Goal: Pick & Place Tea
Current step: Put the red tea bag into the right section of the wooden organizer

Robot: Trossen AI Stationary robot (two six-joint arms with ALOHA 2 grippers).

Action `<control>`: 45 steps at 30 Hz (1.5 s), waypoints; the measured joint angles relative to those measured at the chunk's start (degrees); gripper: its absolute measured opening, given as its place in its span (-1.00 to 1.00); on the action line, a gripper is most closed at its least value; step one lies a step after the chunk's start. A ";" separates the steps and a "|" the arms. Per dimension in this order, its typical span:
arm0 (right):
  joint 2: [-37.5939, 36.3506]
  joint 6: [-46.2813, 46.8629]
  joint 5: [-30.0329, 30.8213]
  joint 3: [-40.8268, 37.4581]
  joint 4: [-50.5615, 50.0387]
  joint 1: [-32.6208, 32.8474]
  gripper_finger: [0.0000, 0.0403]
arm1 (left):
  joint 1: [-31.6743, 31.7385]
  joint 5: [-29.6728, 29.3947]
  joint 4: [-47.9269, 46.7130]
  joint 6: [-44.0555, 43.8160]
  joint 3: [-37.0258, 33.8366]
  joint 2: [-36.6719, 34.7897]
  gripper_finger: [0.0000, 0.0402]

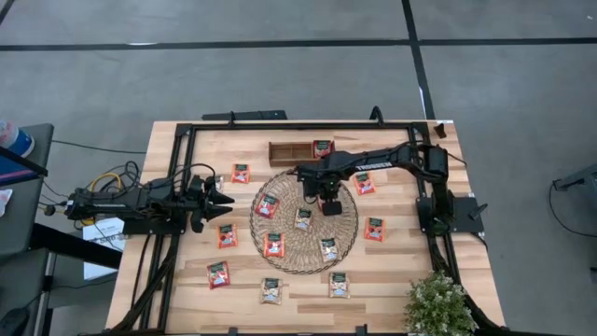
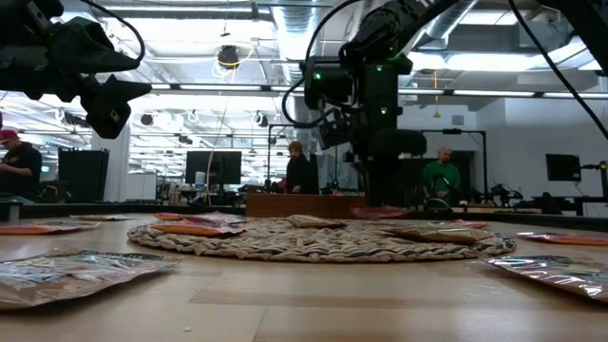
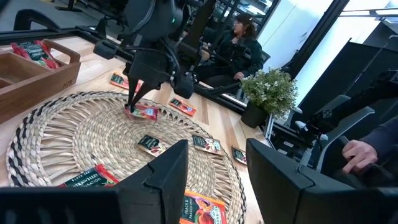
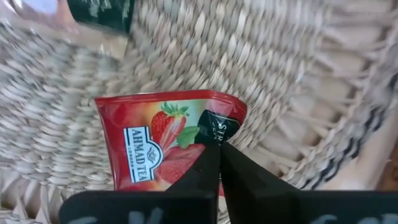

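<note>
The red sachet [image 4: 165, 146] lies on the woven mat [image 4: 261, 56], on the mat's side toward the tray, and the right gripper [image 4: 219, 144] has its two fingers pinched together on the sachet's edge. In the left wrist view the same sachet [image 3: 143, 111] sits flat on the weave under the lowered fingers. It looks like a thin foil packet: very light, limp, and glossy enough to slip. A pinch at one edge or corner, as here, will probably let the rest droop when lifted, and the rough weave may catch the far edge. A firm, full pinch well in from the rim would be the safer hold; the contents are unlikely to suffer from squeezing.

Other sachets lie around: several on the mat, among them a beige one [image 1: 303, 218] and another red one [image 1: 268, 205], and more on the bare table [image 1: 392, 271] on both sides, such as one [image 1: 241, 173] near the left arm. The wooden tray [image 1: 284, 151] stands just beyond the mat and already holds a red sachet [image 1: 323, 147] in its right-hand compartment.

The left gripper [image 1: 224, 201] waits off the mat's left side, its fingers spread and empty. A potted plant [image 1: 438, 303] stands at the table's near right corner.
</note>
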 joint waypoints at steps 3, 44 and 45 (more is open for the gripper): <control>0.00 0.01 -0.02 1.31 -1.48 -0.04 -0.99 | -0.01 0.00 0.00 0.00 0.00 0.00 -0.23; 0.16 -4.55 46.74 4.30 14.77 -10.26 -1.00 | 0.00 -0.02 0.00 0.20 0.00 0.00 -0.23; 0.15 -4.55 46.55 4.06 14.86 -10.12 -1.00 | 0.00 -0.01 0.00 0.20 0.00 0.00 -0.23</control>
